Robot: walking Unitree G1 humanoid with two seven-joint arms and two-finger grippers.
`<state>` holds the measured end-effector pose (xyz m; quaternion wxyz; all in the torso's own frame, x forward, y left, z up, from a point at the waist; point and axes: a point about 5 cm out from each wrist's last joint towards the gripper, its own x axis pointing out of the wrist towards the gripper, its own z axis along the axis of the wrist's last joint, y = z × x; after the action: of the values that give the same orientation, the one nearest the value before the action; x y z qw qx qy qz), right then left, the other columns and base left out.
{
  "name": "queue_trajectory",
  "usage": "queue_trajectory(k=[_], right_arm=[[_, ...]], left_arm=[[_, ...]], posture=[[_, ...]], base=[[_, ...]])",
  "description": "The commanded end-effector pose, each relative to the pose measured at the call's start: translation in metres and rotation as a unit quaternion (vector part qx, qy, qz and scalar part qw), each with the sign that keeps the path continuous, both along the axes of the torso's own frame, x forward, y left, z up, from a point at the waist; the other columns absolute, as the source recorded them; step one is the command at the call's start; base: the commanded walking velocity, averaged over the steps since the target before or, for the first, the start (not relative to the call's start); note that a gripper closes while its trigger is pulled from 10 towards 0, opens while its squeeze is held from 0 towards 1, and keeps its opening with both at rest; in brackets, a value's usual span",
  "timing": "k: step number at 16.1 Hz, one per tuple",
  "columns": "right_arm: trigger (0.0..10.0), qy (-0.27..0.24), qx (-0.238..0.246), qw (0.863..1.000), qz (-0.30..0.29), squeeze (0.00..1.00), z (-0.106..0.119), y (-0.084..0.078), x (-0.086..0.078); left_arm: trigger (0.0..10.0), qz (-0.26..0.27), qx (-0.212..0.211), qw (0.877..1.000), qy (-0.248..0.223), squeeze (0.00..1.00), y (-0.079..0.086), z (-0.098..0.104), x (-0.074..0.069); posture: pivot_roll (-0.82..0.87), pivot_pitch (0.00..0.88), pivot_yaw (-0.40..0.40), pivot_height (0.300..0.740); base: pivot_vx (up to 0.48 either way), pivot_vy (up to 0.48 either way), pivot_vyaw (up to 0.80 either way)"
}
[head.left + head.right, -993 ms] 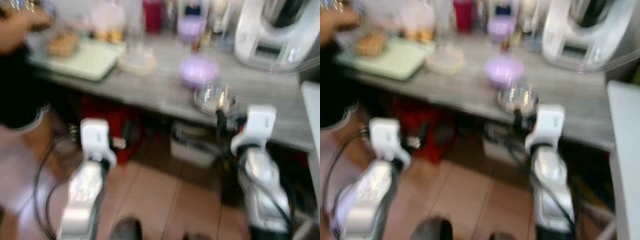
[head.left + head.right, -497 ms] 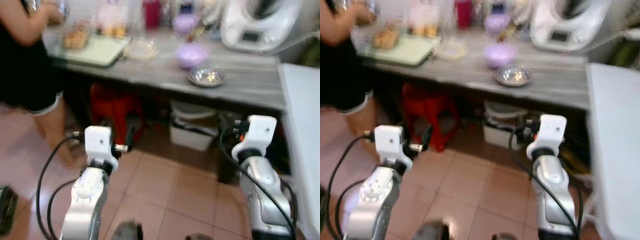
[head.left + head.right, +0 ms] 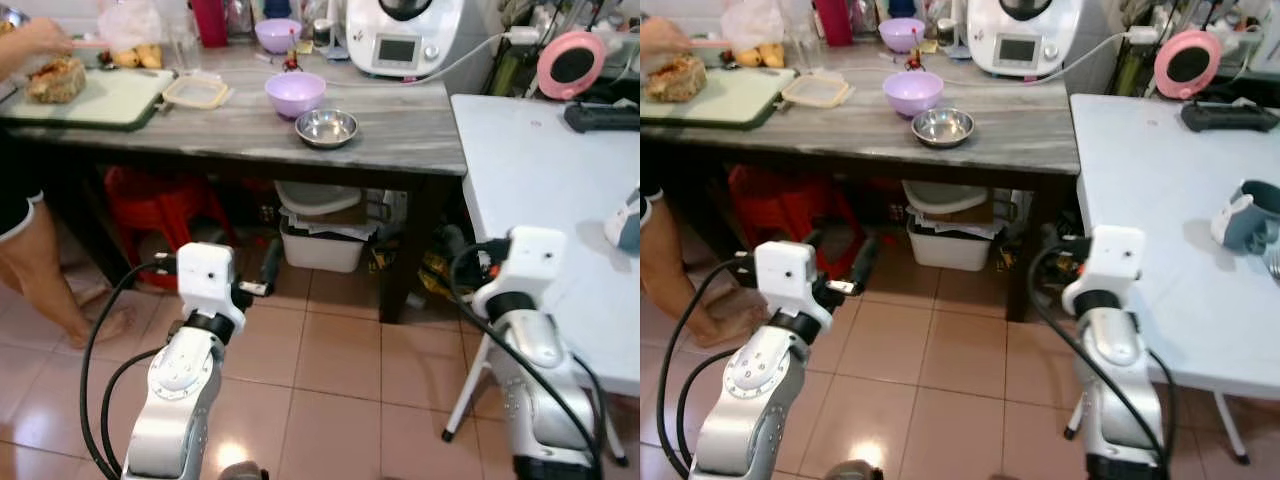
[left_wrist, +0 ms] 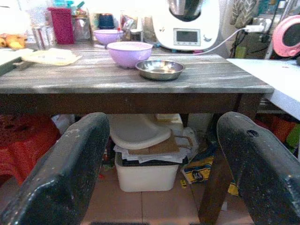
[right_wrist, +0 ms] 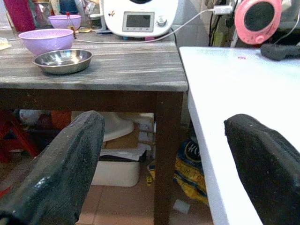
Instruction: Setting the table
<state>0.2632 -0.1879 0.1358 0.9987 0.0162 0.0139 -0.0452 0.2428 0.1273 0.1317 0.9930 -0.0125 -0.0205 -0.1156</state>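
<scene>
A steel bowl (image 3: 326, 127) and a purple bowl (image 3: 295, 93) stand side by side on the grey wooden table (image 3: 410, 135); a smaller purple bowl (image 3: 277, 34) is further back. To the right is a white table (image 3: 530, 170) with a blue-grey cup (image 3: 1247, 215) lying near its right edge. Both arms are held just above table height, well short of the tables. My left gripper (image 4: 161, 173) is open and empty, aimed at the wooden table's front. My right gripper (image 5: 164, 168) is open and empty too, facing the gap between the two tables.
A person (image 3: 25, 210) stands at the left, a hand over bread (image 3: 57, 78) on a green board (image 3: 95, 102). A white kitchen machine (image 3: 403, 35) sits at the back. A red stool (image 3: 160, 200) and a white bin (image 3: 320, 245) are under the wooden table.
The camera has drawn back and swung right, so the wooden table looks farther and more of the white table has come into view. The blur has cleared. Both arms have risen a little.
</scene>
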Motion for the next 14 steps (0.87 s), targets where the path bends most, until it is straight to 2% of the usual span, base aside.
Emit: queue_trajectory(k=[1,14], right_arm=[[10.0,-0.010,0.007,1.000,0.012,0.00,0.0041,0.0060,0.0018],[10.0,-0.006,0.012,1.000,0.016,0.00,0.0027,0.0068,0.0029]], left_arm=[[10.0,0.001,0.000,1.000,-0.001,0.00,0.0031,0.0015,0.0005],[10.0,-0.010,-0.006,1.000,-0.006,0.00,0.0012,0.0035,0.0012]], posture=[[0.01,0.040,-0.003,0.740],[0.01,0.045,-0.001,0.740]], base=[[0.000,-0.480,0.00],[0.000,-0.478,-0.03]])
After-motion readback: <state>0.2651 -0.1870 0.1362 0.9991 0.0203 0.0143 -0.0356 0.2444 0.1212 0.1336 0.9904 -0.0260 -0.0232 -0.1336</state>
